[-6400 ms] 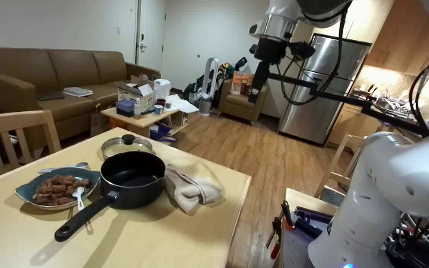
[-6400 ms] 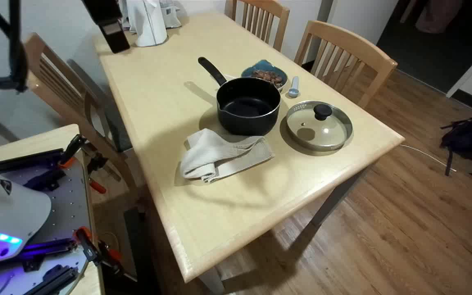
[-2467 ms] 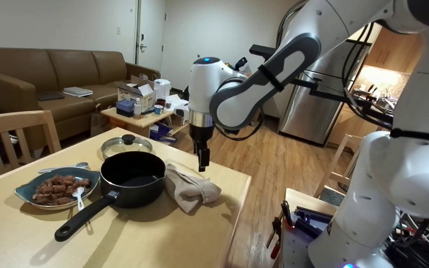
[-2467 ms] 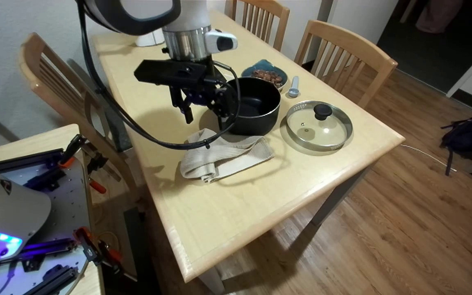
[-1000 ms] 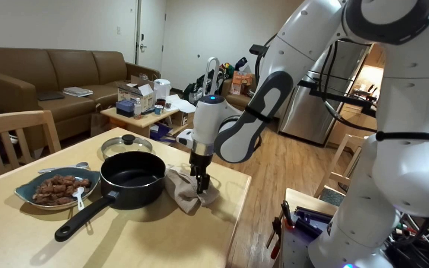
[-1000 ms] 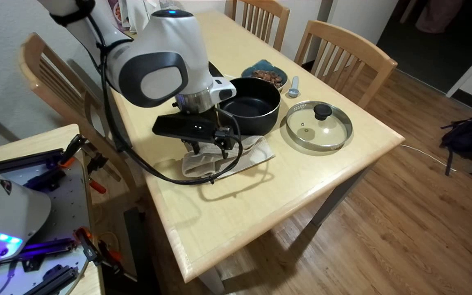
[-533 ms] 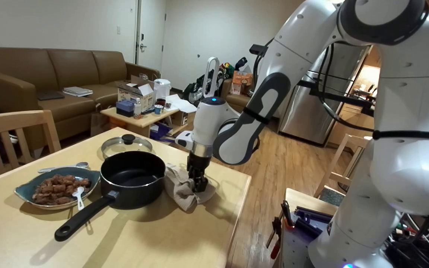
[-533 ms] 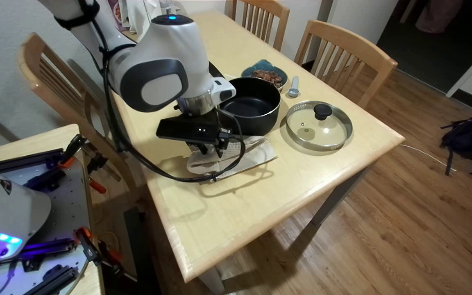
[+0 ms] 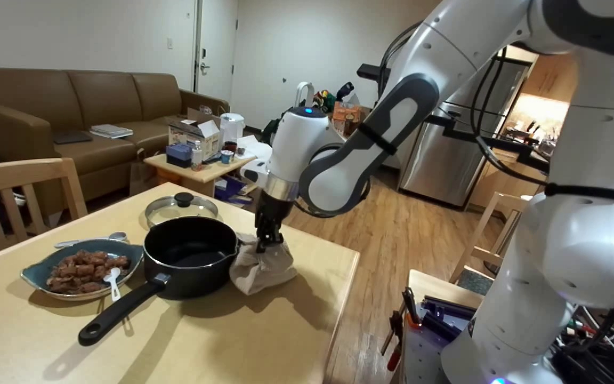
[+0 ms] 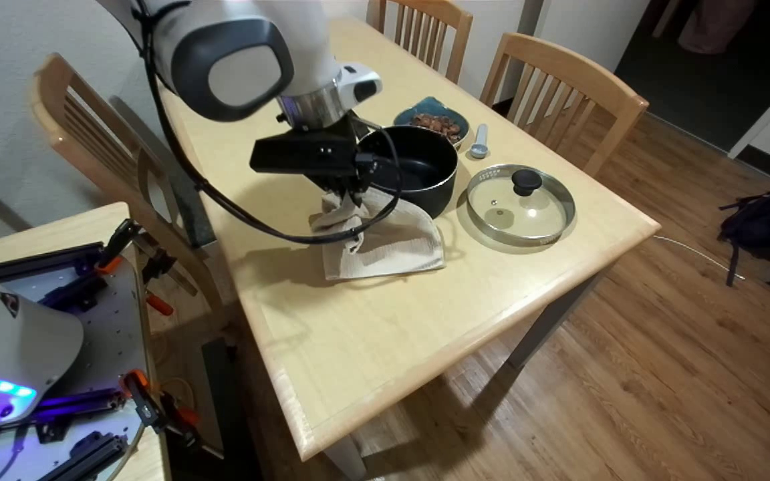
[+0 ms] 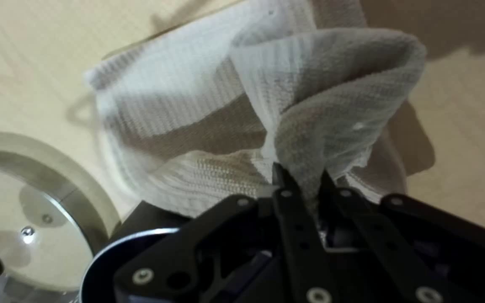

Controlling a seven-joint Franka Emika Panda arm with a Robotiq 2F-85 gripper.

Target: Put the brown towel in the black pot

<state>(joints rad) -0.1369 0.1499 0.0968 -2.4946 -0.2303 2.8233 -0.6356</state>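
The brown towel, a pale beige cloth (image 9: 256, 274), is bunched up next to the black pot (image 9: 192, 285) on the table. My gripper (image 9: 268, 247) is above it, jaws closed on a gathered fold. In the wrist view the fold runs up between the fingertips of the gripper (image 11: 303, 174), while a flatter part of the towel (image 11: 171, 97) spreads out below. In an exterior view the towel's lower edge (image 10: 392, 260) still lies on the tabletop. The pot's inside shows dark and bare in both exterior views; its handle (image 9: 123, 312) points away from the towel.
A glass lid (image 10: 522, 214) with a black knob lies beside the pot. A blue bowl (image 9: 32, 272) of brown chunks, holding a white spoon (image 9: 114, 282), sits on the pot's far side from the towel. A grey spoon (image 10: 480, 140) lies near the bowl.
The gripper came down onto the towel, closed on it, then rose and shifted toward the pot. The gripped part of the towel is lifted and drawn along; pot and lid are unmoved.
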